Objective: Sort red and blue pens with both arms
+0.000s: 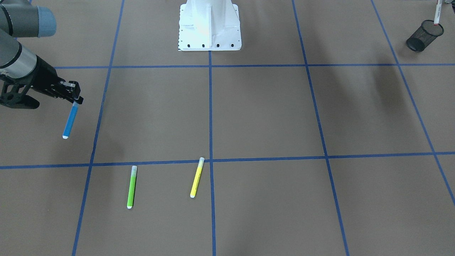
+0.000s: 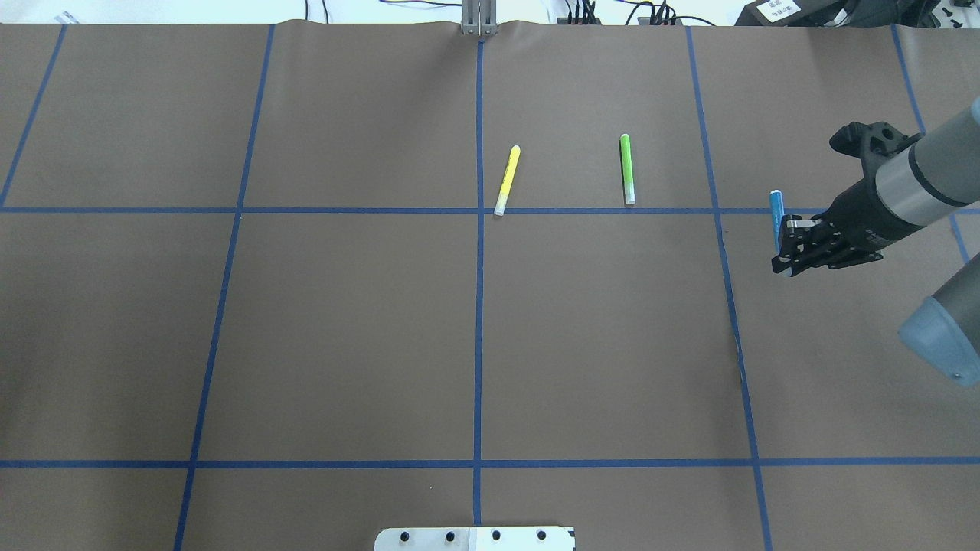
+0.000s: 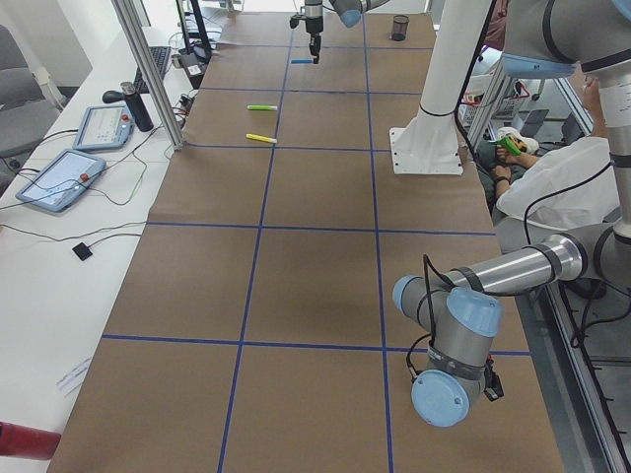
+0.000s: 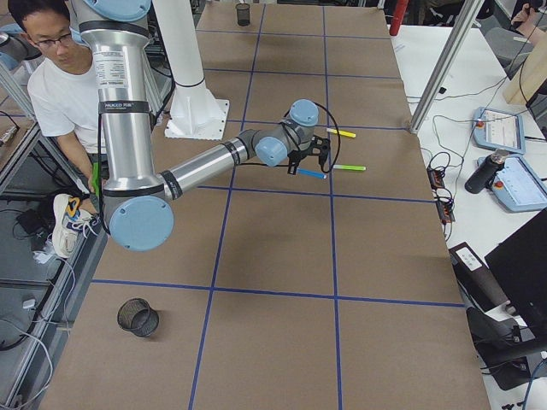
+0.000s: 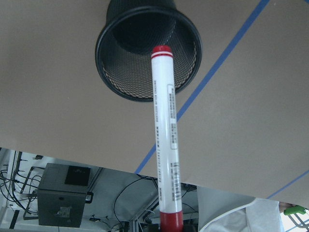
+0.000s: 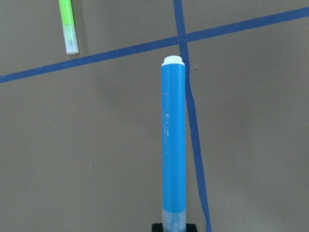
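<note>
Work over taped table [image 2: 344, 329]. Swing right arm [image 2: 911, 184] smoothly toward mesh cup [image 4: 137, 318] at robot's right end; hold position above other mesh cup [image 5: 112, 72] on left side. Keep right gripper [image 2: 788, 229] clenched on blue pen [image 1: 70, 121], lifted over table's right half. Left gripper grasping red pen [image 5: 165, 135], hanging end-down just over cup's rim. Centre, lower, then release. Leave green marker [image 1: 132, 186], yellow marker [image 1: 196, 177] alone.
</note>
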You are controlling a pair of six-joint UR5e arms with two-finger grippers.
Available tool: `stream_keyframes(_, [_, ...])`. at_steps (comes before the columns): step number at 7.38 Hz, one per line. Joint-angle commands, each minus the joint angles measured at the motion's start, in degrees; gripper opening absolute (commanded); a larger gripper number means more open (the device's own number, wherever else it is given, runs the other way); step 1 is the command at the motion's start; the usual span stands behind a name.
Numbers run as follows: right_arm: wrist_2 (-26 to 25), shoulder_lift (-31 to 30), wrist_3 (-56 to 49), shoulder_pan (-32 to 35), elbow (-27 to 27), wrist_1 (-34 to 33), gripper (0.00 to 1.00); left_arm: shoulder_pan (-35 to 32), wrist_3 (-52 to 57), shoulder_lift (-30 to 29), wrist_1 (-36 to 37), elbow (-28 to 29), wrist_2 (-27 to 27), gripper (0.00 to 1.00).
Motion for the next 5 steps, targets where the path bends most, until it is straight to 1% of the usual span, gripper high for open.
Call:
stream_keyframes(1, [0.06,-4.14,-8.9,5.07,-0.17,-0.32,0.0,-0.03,0.18,-0.11,-0.21,2.32,-0.21,0.0])
stream_keyframes(2, [-0.11,-6.6,-11.11,5.88,-0.17,-0.23,0.0,-0.03,0.09,-0.29,-1.35,2.78,-0.21,0.0])
stream_keyframes(3, [-0.2,-9.32,-15.66,7.89,-1.04,-0.23,0.0,-0.03,0.09,-0.55,-1.45,3.74,-0.29,0.0])
stream_keyframes(4, [-0.2,-12.31,-22.4,10.52,-1.48,-0.4,0.0,-0.03,0.09,-0.73,-1.45,3.84,-0.29,0.0])
stream_keyframes(5, [-0.12,-13.91,-27.95,12.9,-1.83,-2.23,0.0,-0.03,0.01,-0.73,-1.8,4.1,-0.29,0.0])
